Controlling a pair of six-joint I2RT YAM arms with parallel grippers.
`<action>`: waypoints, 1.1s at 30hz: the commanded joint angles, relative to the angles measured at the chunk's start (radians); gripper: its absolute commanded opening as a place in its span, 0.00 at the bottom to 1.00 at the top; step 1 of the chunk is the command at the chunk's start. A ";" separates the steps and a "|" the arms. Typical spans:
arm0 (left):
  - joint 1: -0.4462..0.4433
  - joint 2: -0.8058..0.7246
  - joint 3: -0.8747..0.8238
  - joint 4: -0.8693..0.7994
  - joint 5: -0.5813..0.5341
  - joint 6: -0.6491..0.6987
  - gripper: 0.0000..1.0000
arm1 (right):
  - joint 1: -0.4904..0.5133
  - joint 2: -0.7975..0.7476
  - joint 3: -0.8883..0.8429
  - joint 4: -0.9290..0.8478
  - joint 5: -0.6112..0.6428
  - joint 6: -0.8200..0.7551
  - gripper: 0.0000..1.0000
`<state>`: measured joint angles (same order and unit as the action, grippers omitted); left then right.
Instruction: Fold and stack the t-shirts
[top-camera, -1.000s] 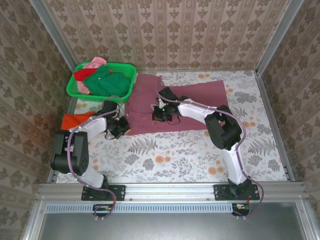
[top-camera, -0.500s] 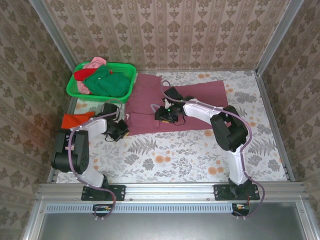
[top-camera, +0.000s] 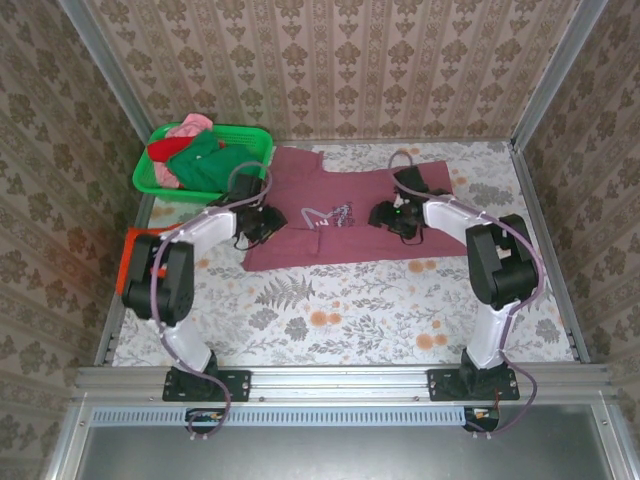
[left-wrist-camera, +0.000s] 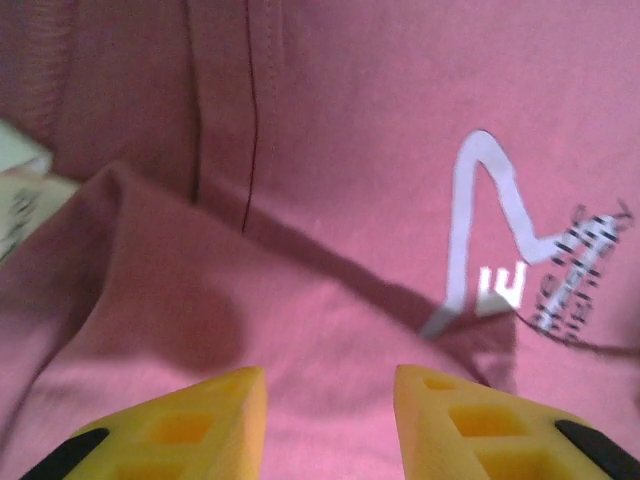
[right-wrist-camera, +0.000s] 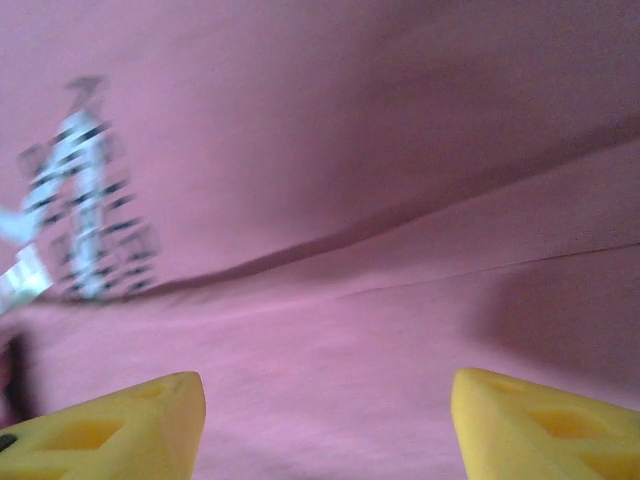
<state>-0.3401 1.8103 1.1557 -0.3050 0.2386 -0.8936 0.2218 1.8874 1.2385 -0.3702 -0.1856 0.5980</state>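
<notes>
Orange-red t-shirt (top-camera: 130, 246) on tabletop (top-camera: 330, 310), nearer, well left of maroon t-shirt (top-camera: 345, 245). Left gripper (top-camera: 265, 222) released, moved from maroon t-shirt's near-left corner onto its left part. Right gripper (top-camera: 383, 214) released, shifted from its middle to right of pale print (top-camera: 328, 215), now uncovered. Green basket (top-camera: 148, 178) of t-shirts (top-camera: 205, 160) beyond its far-left corner.

One maroon t-shirt (top-camera: 340, 235) lies on the tabletop (top-camera: 400, 310), with one orange-red t-shirt (top-camera: 133, 245) at its left edge. One green basket (top-camera: 170, 191) in the far left corner holds three more: green shirt (top-camera: 210, 165), red shirt (top-camera: 165, 150), pink shirt (top-camera: 190, 125). Two pincers: left pincer (top-camera: 268, 222), right pincer (top-camera: 383, 213).
</notes>
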 joint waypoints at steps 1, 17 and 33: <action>-0.007 0.074 0.027 -0.027 0.011 0.029 0.40 | -0.053 0.022 -0.031 -0.012 0.035 -0.032 0.66; -0.137 -0.167 -0.355 -0.098 0.004 0.066 0.47 | -0.087 -0.385 -0.490 -0.116 0.073 0.079 0.66; -0.217 -0.361 -0.384 -0.193 -0.064 0.043 0.53 | -0.214 -0.746 -0.615 -0.241 -0.008 0.045 0.66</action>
<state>-0.5632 1.4364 0.6987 -0.3897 0.2283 -0.8867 0.0109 1.2003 0.5785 -0.5873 -0.1463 0.6579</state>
